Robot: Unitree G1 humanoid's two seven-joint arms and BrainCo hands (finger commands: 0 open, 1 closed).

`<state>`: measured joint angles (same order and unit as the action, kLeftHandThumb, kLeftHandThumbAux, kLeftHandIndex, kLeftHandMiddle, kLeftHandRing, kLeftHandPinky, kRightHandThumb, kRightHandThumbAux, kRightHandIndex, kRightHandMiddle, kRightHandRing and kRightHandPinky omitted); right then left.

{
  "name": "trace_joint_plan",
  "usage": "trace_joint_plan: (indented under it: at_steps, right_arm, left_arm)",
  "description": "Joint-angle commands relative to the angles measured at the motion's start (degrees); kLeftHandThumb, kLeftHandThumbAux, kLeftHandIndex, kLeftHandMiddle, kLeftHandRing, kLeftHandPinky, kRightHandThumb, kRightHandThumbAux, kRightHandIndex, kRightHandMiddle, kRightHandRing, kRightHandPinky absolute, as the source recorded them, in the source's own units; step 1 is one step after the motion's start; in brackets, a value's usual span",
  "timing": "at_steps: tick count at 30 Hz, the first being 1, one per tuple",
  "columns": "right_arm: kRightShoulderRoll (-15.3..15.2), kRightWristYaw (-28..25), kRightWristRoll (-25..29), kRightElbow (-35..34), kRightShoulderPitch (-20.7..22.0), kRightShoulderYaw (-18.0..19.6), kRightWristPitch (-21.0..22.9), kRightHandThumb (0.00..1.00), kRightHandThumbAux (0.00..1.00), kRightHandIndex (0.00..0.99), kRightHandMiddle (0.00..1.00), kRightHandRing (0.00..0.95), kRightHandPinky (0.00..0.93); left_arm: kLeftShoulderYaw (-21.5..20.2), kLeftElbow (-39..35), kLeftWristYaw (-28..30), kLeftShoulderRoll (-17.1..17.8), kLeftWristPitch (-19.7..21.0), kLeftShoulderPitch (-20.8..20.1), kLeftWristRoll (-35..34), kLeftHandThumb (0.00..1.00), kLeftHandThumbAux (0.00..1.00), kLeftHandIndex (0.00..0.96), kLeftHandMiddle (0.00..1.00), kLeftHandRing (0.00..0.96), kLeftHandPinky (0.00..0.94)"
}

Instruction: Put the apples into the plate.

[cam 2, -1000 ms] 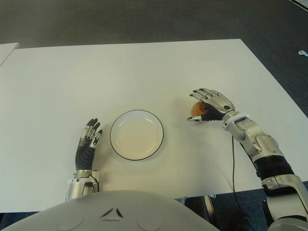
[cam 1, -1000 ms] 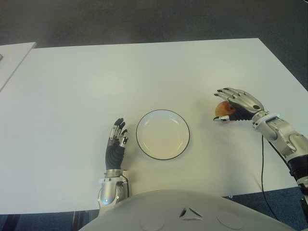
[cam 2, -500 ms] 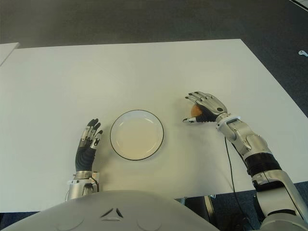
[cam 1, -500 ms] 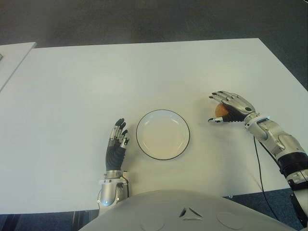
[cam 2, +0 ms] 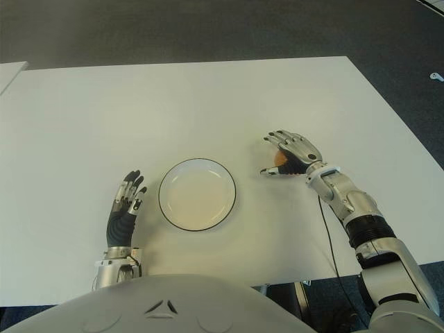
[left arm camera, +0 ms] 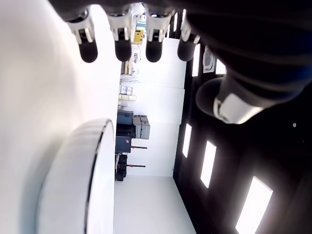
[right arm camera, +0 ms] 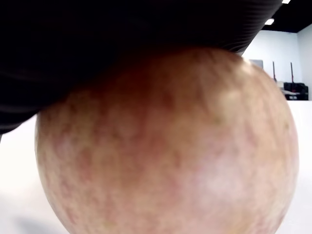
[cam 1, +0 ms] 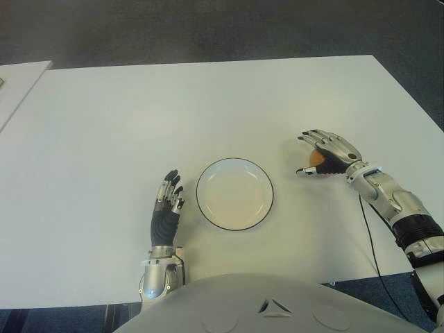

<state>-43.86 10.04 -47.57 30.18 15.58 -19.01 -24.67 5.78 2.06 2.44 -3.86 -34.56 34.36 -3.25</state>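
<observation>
One reddish-yellow apple [cam 1: 316, 159] sits on the white table [cam 1: 208, 97] to the right of the plate. My right hand [cam 1: 330, 147] covers it from above, with the fingers reaching nearly straight out past its far side and the thumb low along its near side, pointing toward the plate. In the right wrist view the apple [right arm camera: 165, 146] fills the picture, tight under the dark palm. The white plate [cam 1: 198, 195] with a thin black rim has nothing in it and lies at the table's front centre. My left hand [cam 1: 166, 205] shows just left of the plate, fingers straight and holding nothing; its wrist view shows the plate [left arm camera: 73, 185] beside it.
The table's front edge runs beneath my right arm, and a black cable [cam 1: 370, 239] hangs beside that arm. A second white table [cam 1: 17, 80] shows at the far left. Dark floor lies beyond the far edge.
My right hand has shifted left toward the plate and settled closer over the apple, which moved slightly with it. The forearm has swung lower. The left hand and plate have not moved.
</observation>
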Motion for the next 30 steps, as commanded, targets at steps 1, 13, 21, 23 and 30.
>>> trace_joint_plan:
  at_steps: [1,13,21,23,30]
  right_arm:
    - [1.12,-0.32,0.11,1.72,0.25,-1.34,-0.58,0.192,0.317,0.0,0.0,0.0,0.0]
    - [1.18,0.63,1.74,0.66,-0.63,-0.68,-1.55,0.192,0.313,0.0,0.0,0.0,0.0]
    - [0.99,-0.44,3.06,-0.57,-1.11,-0.22,-1.17,0.194,0.315,0.0,0.0,0.0,0.0]
    - [0.9,-0.71,3.24,-0.83,-1.2,-0.14,-1.04,0.196,0.318,0.0,0.0,0.0,0.0]
    - [0.17,-1.44,3.96,-2.2,-2.07,0.6,-0.94,0.202,0.327,0.0,0.0,0.0,0.0]
  left_arm:
    - [0.4,-0.68,0.47,0.47,0.69,0.55,0.66,0.131,0.493,0.082,0.024,0.0,0.0]
    - [0.28,-0.99,0.44,0.47,0.27,0.76,0.78,0.132,0.509,0.08,0.024,0.0,0.0]
    - [0.12,-0.82,0.8,0.59,0.38,0.57,-0.02,0.128,0.518,0.074,0.019,0.0,0.0]
    - [0.2,-0.78,1.2,0.49,0.41,0.51,-1.0,0.133,0.52,0.077,0.022,0.0,0.0]
    - [0.65,-1.37,1.23,0.01,0.57,0.92,-1.36,0.147,0.524,0.088,0.033,0.0,0.0]
